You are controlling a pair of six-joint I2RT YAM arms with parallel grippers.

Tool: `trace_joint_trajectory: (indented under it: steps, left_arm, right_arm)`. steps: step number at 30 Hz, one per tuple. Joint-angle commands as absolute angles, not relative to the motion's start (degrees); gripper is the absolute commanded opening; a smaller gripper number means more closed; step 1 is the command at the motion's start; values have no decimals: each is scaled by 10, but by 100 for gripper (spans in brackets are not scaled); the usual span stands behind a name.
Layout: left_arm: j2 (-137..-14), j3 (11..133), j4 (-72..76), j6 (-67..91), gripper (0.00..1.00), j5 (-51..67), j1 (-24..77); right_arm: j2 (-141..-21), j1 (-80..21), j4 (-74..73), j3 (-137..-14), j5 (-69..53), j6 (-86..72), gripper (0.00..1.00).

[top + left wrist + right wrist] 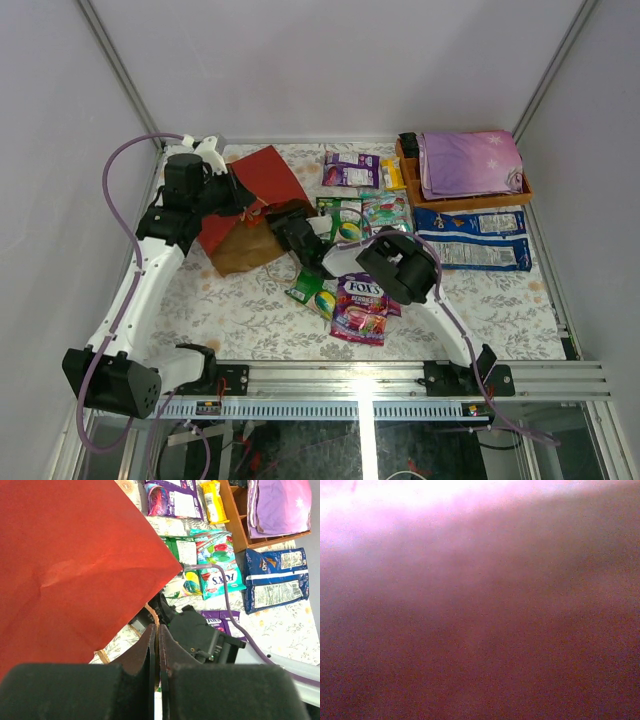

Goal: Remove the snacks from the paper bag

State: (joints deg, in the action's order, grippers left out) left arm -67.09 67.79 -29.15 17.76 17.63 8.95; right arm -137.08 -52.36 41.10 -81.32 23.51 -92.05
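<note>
The red paper bag (265, 175) with a brown inner side lies at the back left, its mouth facing right. My left gripper (159, 642) is shut on the bag's twisted handle and holds the red side (70, 565) up. My right gripper (292, 235) reaches into the bag's mouth, its fingertips hidden inside. The right wrist view is only a dim reddish blur. Snacks lie outside the bag: a purple FOX'S packet (362, 308), a green packet (312, 290), a teal one (217, 565), another purple one (172, 499), a yellow one (215, 500) and one blue-and-white pack (470, 222).
A wooden tray (470, 203) at the back right holds a folded purple cloth (470, 162). Grey walls close in the left, back and right sides. A metal rail (400, 380) runs along the near edge by the arm bases.
</note>
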Motion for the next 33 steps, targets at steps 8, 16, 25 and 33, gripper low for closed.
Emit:
trace_joint_trajectory:
  steps: [8,16,25,33]
  left_arm:
    - [-665,692,-263,185,0,200,86]
    - [-669,692,-260,189,0,214,86]
    - [-677,692,-259,189,0,221,86]
    - [-680,692,-259,187,0,206,85]
  right_arm:
    - [-1497,-521,205,-1037,345,-1032,58]
    - [-1597,-499,198,-1218,336,-962,55]
    - [-1662,-462,188,-1370,289,-887,20]
    - [-1580,-455,302,-1252,197,-832,0]
